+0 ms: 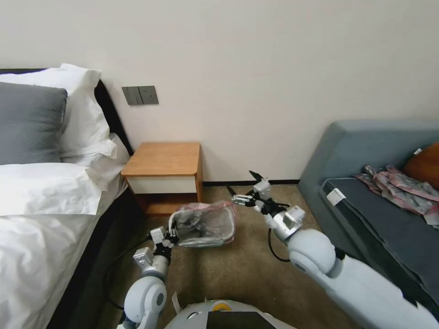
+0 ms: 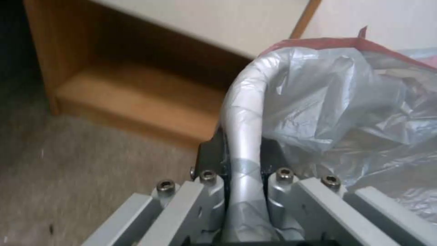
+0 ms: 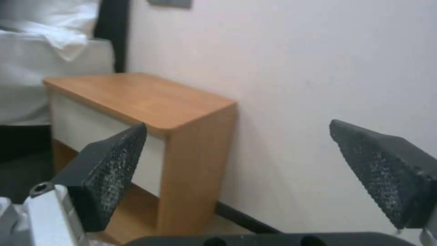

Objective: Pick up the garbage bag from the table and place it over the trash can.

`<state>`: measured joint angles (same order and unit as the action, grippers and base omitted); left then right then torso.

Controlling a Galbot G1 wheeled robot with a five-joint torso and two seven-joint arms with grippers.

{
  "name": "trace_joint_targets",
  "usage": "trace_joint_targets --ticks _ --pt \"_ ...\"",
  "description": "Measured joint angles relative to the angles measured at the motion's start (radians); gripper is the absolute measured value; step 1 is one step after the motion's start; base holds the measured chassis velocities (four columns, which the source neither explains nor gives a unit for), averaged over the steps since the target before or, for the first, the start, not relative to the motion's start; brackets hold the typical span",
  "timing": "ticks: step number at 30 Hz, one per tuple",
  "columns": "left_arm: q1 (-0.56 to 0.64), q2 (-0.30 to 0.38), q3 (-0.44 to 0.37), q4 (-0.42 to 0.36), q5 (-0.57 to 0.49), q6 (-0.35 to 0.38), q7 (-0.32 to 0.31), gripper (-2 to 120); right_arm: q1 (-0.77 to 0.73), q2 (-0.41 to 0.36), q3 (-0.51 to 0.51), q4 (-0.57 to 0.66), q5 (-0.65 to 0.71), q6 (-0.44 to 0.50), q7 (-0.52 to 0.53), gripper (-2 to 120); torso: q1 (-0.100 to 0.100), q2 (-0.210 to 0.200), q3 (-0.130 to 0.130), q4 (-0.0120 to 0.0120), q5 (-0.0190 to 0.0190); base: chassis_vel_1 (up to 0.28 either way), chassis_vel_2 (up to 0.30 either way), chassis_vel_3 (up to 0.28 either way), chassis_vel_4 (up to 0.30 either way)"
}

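The trash can (image 1: 172, 220) is held up off the carpet in front of the table (image 1: 164, 157). The crinkly translucent garbage bag (image 1: 211, 223) with its pink rim lies over the can's mouth. My left gripper (image 1: 173, 236) is shut on the can's near-left rim, pinching the bag film wrapped over it. The left wrist view shows that gripper (image 2: 243, 152) clamped on the bag-covered rim (image 2: 245, 102), with loose bag (image 2: 346, 109) beyond and the table's low shelf (image 2: 132, 99) behind. My right gripper (image 1: 242, 185) hovers open just right of the can, apart from it; in its wrist view the gripper (image 3: 237, 130) faces the table (image 3: 136, 99).
A bed with white linen (image 1: 41, 205) runs along the left, close to the table. A grey sofa (image 1: 379, 214) with a pink-grey patterned cloth (image 1: 402, 187) fills the right. Brown carpet (image 1: 238, 274) lies open between them; the wall (image 1: 256, 91) is right behind the table.
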<state>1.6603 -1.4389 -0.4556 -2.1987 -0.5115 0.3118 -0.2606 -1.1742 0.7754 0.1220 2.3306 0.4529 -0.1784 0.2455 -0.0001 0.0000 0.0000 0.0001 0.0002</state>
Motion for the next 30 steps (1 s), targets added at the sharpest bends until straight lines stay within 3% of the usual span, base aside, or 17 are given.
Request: trace_joint_targets --ticks 12,23,28,30 --pt "-0.044 0.075 0.071 0.053 -0.086 0.074 -0.052 5 -0.383 0.287 0.277 -0.003 -0.25 0.111 -0.065 100 0.0 0.0 0.0 -0.0003 -0.0002 0.0 0.0 0.0 0.0" --pt "-0.086 0.065 0.127 0.11 -0.081 0.085 -0.072 5 -0.402 0.33 0.296 -0.007 -0.269 0.126 -0.065 100 0.0 0.0 0.0 0.0 -0.0002 0.0 0.0 0.0 0.0" --pt "-0.105 0.058 0.137 0.118 -0.08 0.128 -0.098 5 -0.379 0.334 0.279 -0.018 -0.264 0.114 -0.06 100 0.0 0.0 0.0 0.0 -0.0002 0.0 0.0 0.0 0.0" --pt "-0.105 0.058 0.137 0.122 -0.08 0.131 -0.1 13 -0.373 0.334 0.278 -0.02 -0.259 0.108 -0.055 100 0.0 0.0 0.0 0.0 -0.0002 0.0 0.0 0.0 0.0"
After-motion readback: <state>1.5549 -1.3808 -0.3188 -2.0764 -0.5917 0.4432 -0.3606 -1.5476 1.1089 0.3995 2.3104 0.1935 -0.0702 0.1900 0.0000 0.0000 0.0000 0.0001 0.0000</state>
